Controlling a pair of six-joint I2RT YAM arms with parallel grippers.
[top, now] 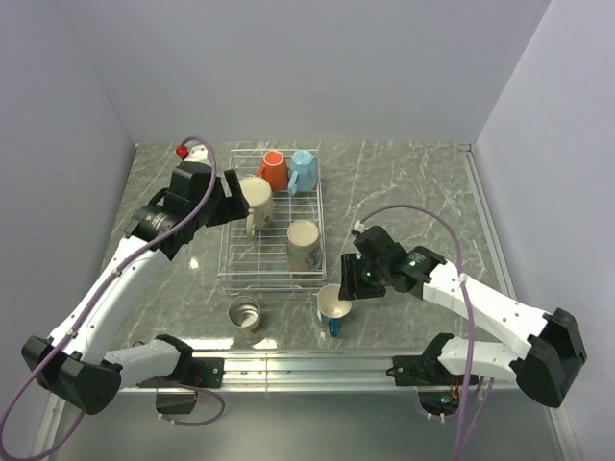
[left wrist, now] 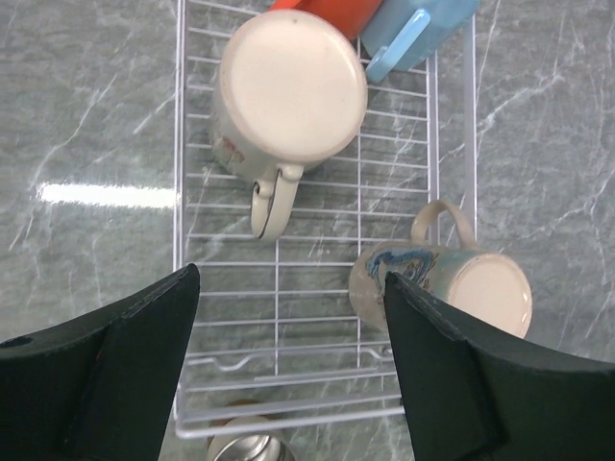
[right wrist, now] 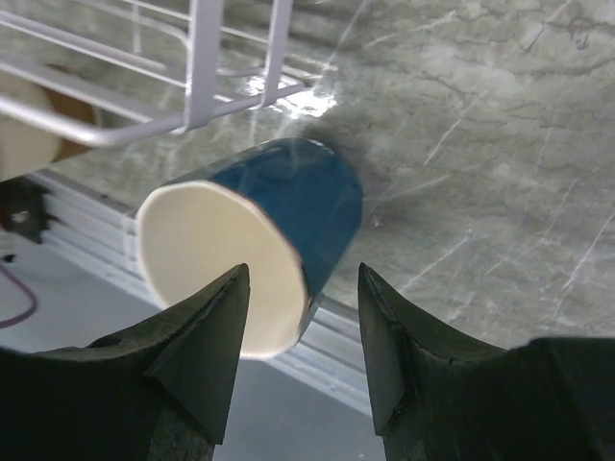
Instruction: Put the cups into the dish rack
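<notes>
Grey-green marbled stone forms the table point(top: 413, 182), closed in by plain pale walls point(top: 307, 67) on the left, far and right sides, with an aluminium rail point(top: 317, 363) along the near edge. Left of centre stands the dish rack point(top: 272, 252), its long side running near to far. The left gripper point(top: 233, 197) hangs over the rack's left side with its fingers spread wide and nothing between them. The right gripper point(top: 348, 286) is low at the rack's near right corner, jaws parted, with the dark blue mug point(top: 334, 305) tilted on the table just past the fingertips; contact cannot be told. Four mugs are in the rack: the orange mug point(top: 273, 170) and light blue mug point(top: 303, 170) touching at the far end, the white mug point(top: 256, 197) base up near them, and the beige mug point(top: 304, 245) base up nearer on the right. A steel mug point(top: 244, 312) stands on the table just near of the rack.
</notes>
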